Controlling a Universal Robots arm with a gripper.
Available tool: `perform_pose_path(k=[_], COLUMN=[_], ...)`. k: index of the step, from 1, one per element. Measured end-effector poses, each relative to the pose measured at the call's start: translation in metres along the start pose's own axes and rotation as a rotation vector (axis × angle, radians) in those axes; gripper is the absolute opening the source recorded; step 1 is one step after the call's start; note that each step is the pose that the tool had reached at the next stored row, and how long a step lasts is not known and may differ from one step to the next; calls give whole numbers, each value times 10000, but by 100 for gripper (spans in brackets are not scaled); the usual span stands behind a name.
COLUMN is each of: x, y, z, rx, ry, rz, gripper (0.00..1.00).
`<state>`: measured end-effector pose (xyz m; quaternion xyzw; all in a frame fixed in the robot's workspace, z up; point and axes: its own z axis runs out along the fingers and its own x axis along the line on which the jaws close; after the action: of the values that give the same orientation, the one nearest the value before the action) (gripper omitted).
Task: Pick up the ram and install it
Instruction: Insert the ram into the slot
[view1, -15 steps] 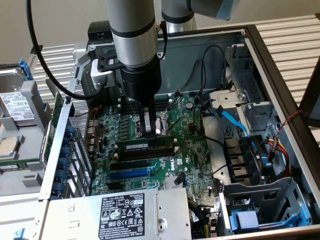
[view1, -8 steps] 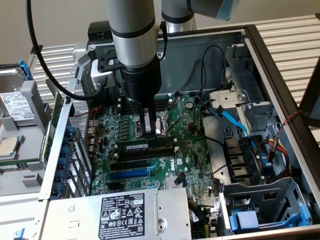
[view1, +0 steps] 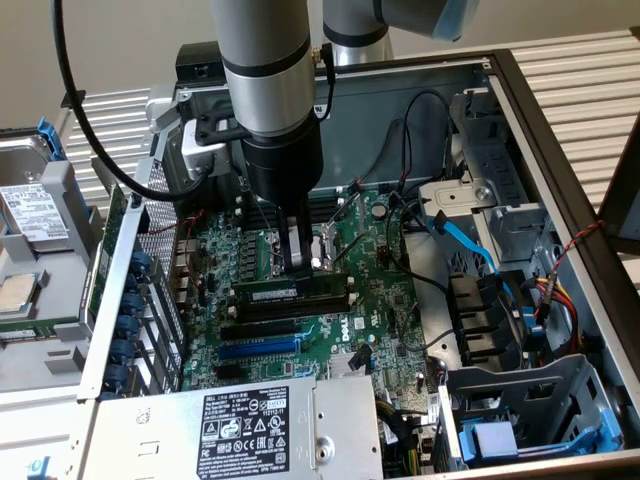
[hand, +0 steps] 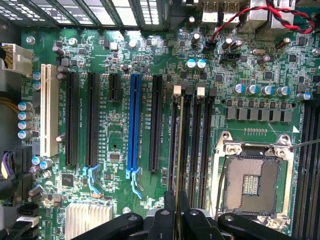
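Note:
The ram (view1: 315, 285) is a thin dark-green stick with a small white label, standing on edge along the black memory slots (view1: 290, 312) of the motherboard. My gripper (view1: 297, 266) reaches straight down into the open computer case and is shut on the ram's top edge near its middle. In the wrist view the ram (hand: 178, 145) shows edge-on as a thin line running out from between my fingertips (hand: 162, 220), lined up over one of the memory slots (hand: 199, 140). Whether the stick is fully seated in the slot I cannot tell.
The blue expansion slot (view1: 258, 348) lies just in front of the memory slots. The open CPU socket (hand: 252, 180) sits beside them. A power supply (view1: 250, 425) bounds the board in front; cables and a blue data lead (view1: 460, 235) hang at the exterior view's right.

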<state>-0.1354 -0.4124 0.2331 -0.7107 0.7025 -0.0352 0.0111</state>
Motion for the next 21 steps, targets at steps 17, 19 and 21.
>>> perform_pose_path(k=[17, 19, 21], x=[1, 1, 0], y=[-1, -1, -1], z=[1, 3, 8], rx=[16, 16, 17], ry=[100, 101, 99], rz=[-51, -50, -51], gripper=[14, 14, 14])
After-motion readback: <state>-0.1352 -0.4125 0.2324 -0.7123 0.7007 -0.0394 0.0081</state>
